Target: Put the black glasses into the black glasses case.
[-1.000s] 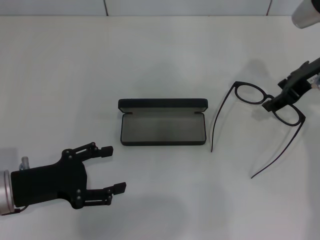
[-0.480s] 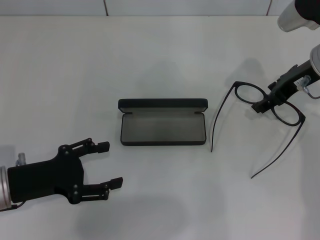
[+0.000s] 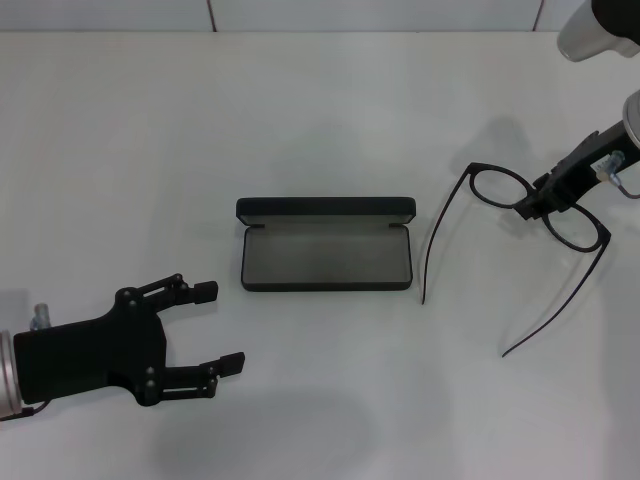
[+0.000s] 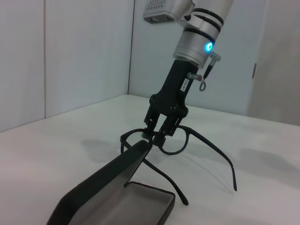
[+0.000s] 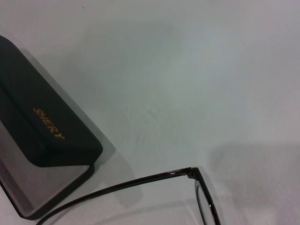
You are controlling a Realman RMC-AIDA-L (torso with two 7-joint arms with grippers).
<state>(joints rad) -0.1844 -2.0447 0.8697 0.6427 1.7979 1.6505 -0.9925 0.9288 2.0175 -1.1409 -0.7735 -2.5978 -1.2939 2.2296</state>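
One black glasses [image 3: 540, 215], one black glasses case [image 3: 326, 245].

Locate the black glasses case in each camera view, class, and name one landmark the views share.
Head view: black glasses case open at table centre, lid up behind the tray.
Left wrist view: near foreground, lid raised.
Right wrist view: far edge, lid's orange lettering showing.
Shared landmark: black glasses beside it.

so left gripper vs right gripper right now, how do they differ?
The left gripper hovers low over bare table, on the robot's left of the open black glasses case, fingers spread and holding nothing. The right gripper is at the bridge of the black glasses, fingers closing on the frame, pointing steeply down. Both are black two-finger grippers.
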